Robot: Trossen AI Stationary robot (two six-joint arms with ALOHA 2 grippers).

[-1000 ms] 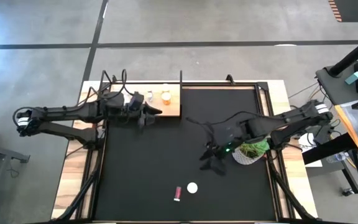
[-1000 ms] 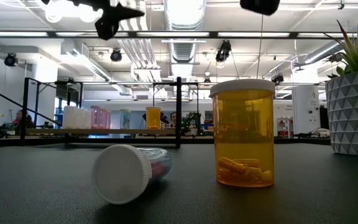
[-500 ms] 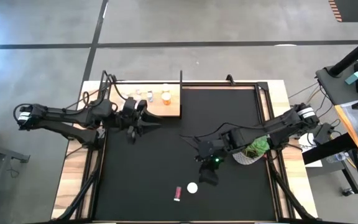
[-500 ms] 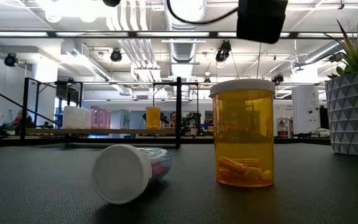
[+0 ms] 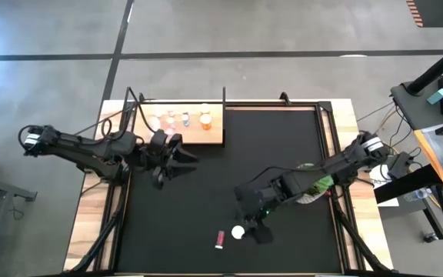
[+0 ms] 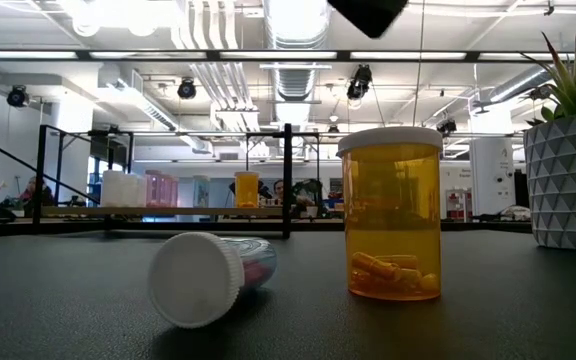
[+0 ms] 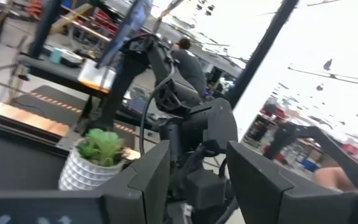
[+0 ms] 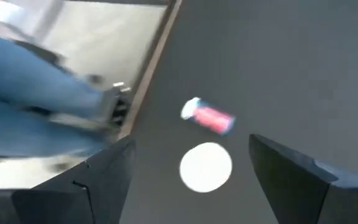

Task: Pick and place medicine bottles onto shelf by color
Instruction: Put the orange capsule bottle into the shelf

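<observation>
An orange bottle point(image 6: 390, 215) with a white cap point(image 5: 238, 231) stands upright on the black mat near its near edge. A pink bottle point(image 6: 243, 266) lies on its side beside it and also shows in the high view point(image 5: 219, 240). My right gripper point(image 5: 254, 228) is open above them; in the right wrist view point(image 8: 191, 140) its fingers stand wide on either side of the white cap point(image 8: 206, 167) and touch nothing. My left gripper point(image 5: 181, 160) is open and empty, just on the near side of the light-wood shelf point(image 5: 206, 137), where several small bottles point(image 5: 185, 119) stand upright.
A white pot with a green plant point(image 5: 311, 188) stands at the mat's right side, under my right arm; it also shows in the low view point(image 6: 568, 170). A black metal frame point(image 5: 224, 96) borders the mat. Bare black mat point(image 5: 206, 192) lies between the two grippers.
My right gripper has gone toward the table's near edge and a little left, away from the plant pot and over the two bottles. My left gripper has drawn back from the shelf toward the near edge. The bottles have kept still.
</observation>
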